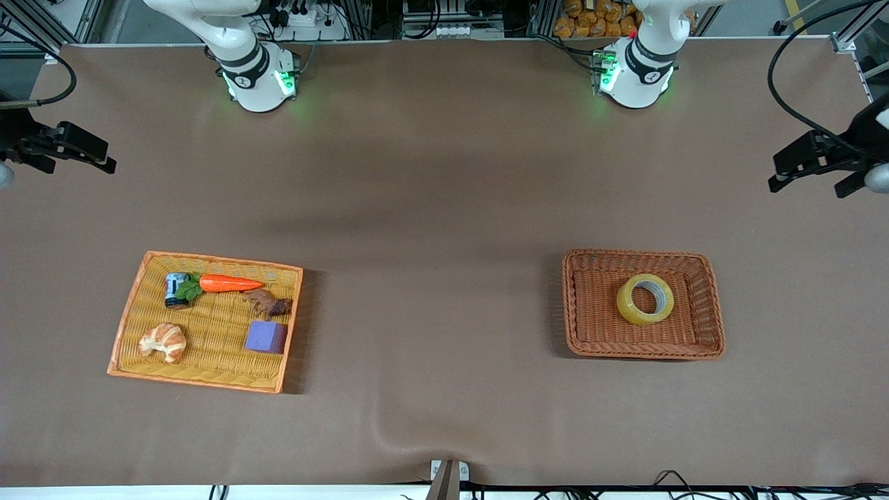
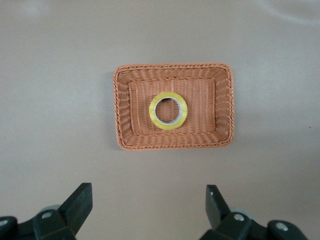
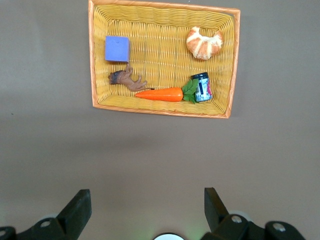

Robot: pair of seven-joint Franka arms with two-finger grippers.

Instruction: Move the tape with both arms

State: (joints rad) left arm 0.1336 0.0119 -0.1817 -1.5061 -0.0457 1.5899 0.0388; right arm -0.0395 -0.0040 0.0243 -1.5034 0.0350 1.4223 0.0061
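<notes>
The tape (image 1: 645, 299), a yellowish ring with a grey core, lies flat in the middle of a brown wicker basket (image 1: 642, 254) toward the left arm's end of the table. In the left wrist view the tape (image 2: 168, 111) is seen from high above, and my left gripper (image 2: 149, 200) is open and empty over bare table beside the basket (image 2: 172, 66). My right gripper (image 3: 147, 202) is open and empty, high over bare table between its base and the yellow tray (image 3: 162, 6). In the front view the two grippers show at the side edges, left (image 1: 806, 182) and right (image 1: 80, 167).
The yellow tray (image 1: 222, 263) toward the right arm's end holds a carrot (image 1: 231, 283), a croissant (image 1: 163, 342), a purple block (image 1: 266, 337), a small can (image 1: 175, 289) and a brown figure (image 1: 267, 303). Brown table lies between tray and basket.
</notes>
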